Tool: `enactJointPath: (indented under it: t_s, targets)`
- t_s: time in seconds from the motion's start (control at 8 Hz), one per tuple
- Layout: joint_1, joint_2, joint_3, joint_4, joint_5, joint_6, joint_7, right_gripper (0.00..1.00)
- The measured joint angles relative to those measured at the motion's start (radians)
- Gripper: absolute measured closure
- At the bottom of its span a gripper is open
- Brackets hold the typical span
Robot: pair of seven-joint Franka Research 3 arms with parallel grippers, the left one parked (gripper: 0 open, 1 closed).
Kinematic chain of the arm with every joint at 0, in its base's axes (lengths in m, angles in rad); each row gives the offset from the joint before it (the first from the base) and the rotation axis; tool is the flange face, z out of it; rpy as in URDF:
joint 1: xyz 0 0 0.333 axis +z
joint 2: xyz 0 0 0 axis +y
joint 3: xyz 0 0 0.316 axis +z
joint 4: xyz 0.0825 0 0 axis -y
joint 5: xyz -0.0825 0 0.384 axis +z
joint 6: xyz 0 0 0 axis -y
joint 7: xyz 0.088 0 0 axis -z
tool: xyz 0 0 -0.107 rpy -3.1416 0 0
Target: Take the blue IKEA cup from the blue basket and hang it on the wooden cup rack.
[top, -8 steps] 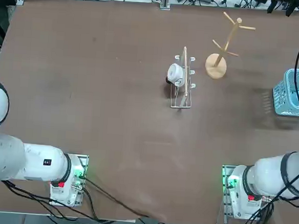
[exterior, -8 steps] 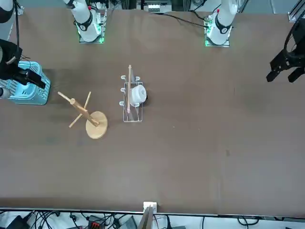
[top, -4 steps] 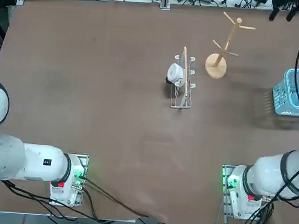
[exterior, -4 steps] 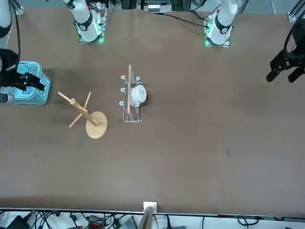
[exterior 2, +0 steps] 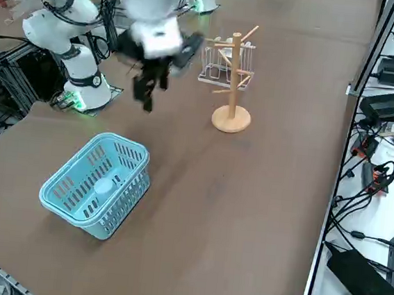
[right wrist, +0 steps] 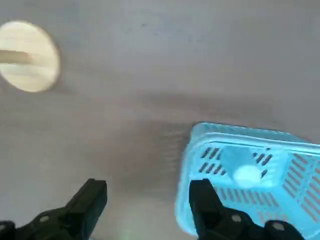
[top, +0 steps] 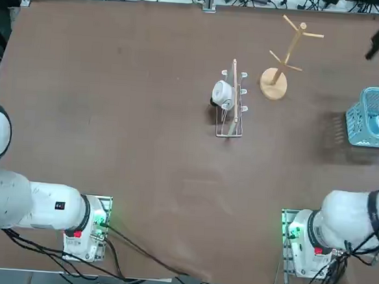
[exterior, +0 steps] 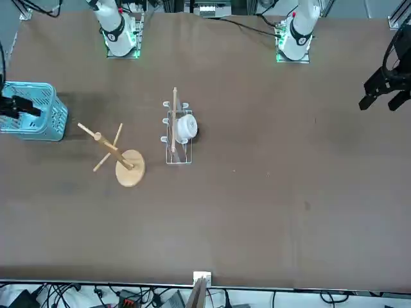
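The right gripper point(right wrist: 147, 202) hangs in the air with its fingers spread apart and nothing between them, raised over the bench point(top: 144, 145) between the blue basket point(exterior 2: 96, 183) and the wooden cup rack point(exterior 2: 234, 78). The blue cup point(right wrist: 246, 173) lies inside the basket, near the bench's right edge. Next to the cup rack stands a low wire rack point(top: 231, 106) with a white mug point(top: 221, 92) on it.

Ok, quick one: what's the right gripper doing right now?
Right gripper: open, holding nothing, raised above the table beside the blue basket.
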Motion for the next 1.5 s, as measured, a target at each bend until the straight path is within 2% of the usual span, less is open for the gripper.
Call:
enactJointPath:
  t_s: [0.38, 0.62, 1.12, 1.5]
  targets:
    - [-0.159, -0.047, -0.001, -0.273, -0.010, 0.365, -0.179, 0.00]
    - [-0.220, -0.029, 0.000, -0.367, -0.015, 0.527, -0.254, 0.00]
    - [-0.318, 0.109, 0.001, -0.384, -0.016, 0.709, -0.387, 0.00]
    - [-0.340, 0.161, 0.002, -0.382, -0.016, 0.737, -0.414, 0.00]
